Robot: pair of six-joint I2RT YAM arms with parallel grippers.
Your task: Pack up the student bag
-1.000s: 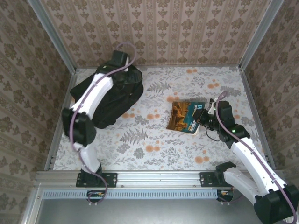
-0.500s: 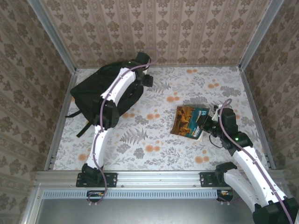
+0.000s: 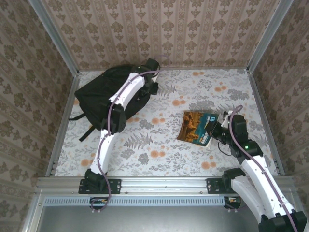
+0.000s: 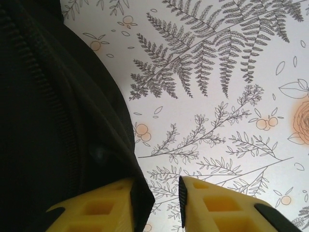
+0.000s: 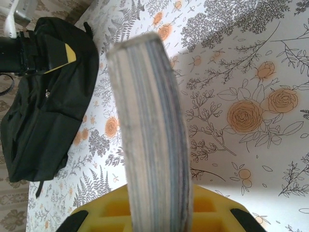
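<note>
The left arm [image 3: 120, 96] has swung across to the far right rim of the black backpack [image 3: 96, 94] at ten o'clock, where the left gripper [image 4: 155, 194], jaws narrowly apart, straddles its fabric edge, while the right gripper [image 3: 216, 129] pinches the paperback book [image 3: 195, 126] at four o'clock.

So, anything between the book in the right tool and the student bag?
Nothing visible: bare tablecloth separates the book in the right tool from the student bag; the left tool straddles the bag's edge.
</note>
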